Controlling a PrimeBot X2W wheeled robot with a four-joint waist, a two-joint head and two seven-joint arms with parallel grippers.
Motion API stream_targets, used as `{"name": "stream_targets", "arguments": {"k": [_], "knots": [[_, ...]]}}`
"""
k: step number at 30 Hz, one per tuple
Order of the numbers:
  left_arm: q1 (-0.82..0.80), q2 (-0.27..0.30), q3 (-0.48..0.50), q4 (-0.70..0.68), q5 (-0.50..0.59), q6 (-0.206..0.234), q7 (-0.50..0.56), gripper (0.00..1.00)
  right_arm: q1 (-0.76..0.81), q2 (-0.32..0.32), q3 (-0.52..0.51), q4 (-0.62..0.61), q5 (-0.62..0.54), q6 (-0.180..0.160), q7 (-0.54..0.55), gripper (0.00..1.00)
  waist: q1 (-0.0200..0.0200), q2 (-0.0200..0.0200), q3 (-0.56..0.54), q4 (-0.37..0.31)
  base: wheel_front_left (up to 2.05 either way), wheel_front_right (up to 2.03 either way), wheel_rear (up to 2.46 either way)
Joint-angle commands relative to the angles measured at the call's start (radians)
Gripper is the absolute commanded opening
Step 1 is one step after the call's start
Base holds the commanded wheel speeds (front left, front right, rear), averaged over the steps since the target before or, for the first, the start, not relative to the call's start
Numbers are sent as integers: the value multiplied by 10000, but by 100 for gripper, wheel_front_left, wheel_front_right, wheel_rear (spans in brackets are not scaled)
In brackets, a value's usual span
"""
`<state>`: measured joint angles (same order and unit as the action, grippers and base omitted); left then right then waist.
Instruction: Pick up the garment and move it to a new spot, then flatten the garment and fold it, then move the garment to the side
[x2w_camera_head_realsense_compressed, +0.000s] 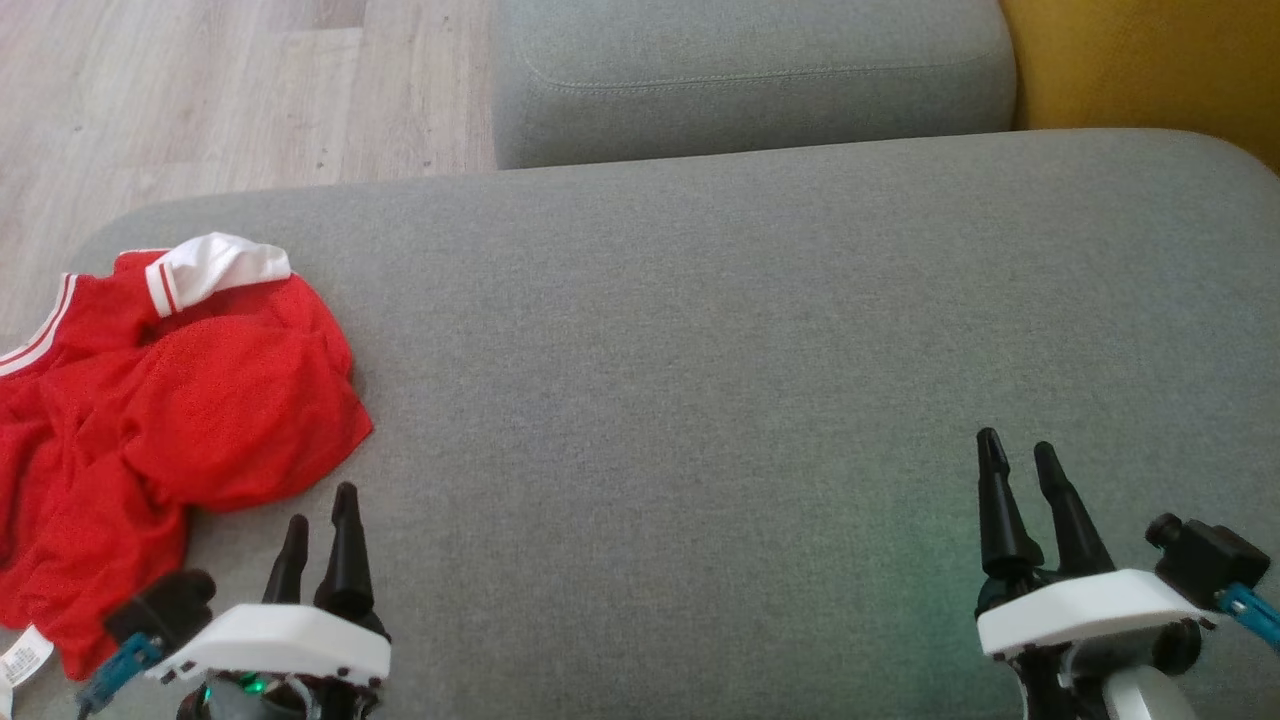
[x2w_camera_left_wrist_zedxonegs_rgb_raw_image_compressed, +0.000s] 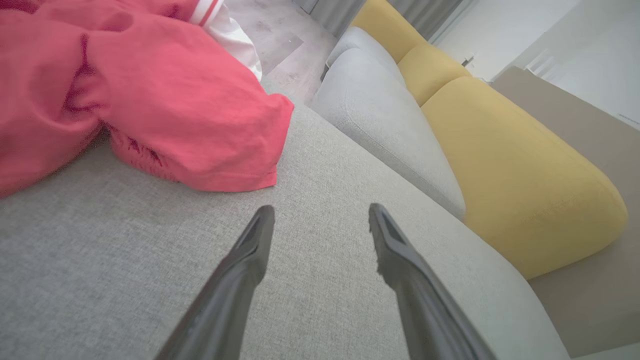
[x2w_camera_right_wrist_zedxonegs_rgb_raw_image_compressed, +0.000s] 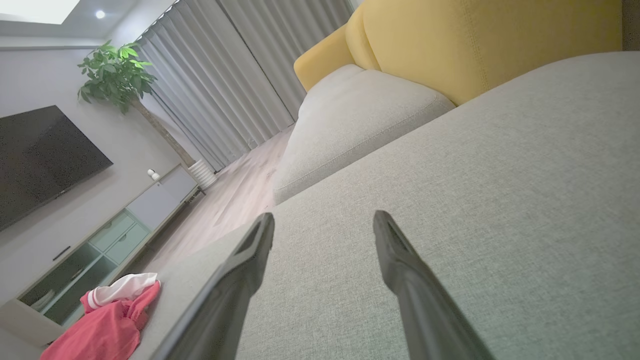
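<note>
The garment is a crumpled red mesh jersey with white striped trim, lying in a heap at the left end of the grey sofa seat. My left gripper hovers open just below and right of the heap's near hem, with nothing between its fingers. In the left wrist view the garment lies ahead and to the left of the left gripper. My right gripper stands open and empty over the seat at the lower right. Far off at the lower left of the right wrist view, beyond the right gripper, the garment shows small.
A second grey cushion sits beyond the seat, with a yellow cushion to its right. Wooden floor lies past the seat's left edge. A TV, cabinet, plant and curtains stand across the room.
</note>
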<state>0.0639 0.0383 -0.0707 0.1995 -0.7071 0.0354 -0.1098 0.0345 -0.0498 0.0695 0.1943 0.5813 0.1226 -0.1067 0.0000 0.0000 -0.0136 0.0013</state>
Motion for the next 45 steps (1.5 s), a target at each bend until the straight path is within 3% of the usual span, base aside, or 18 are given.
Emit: {"name": "stream_targets", "arguments": {"k": [1,45], "knots": [[-166,161,116,-368,438,55,-152,100,-238,-150,216,-416,-431,51,-175,100,0,0,-1,-11,0,0,0],[468,309,-452,-473,5999,795,-1412,100,97,-9,65,-311,-5462,78,-1442,100,0,0,-116,175,0,0,0]]}}
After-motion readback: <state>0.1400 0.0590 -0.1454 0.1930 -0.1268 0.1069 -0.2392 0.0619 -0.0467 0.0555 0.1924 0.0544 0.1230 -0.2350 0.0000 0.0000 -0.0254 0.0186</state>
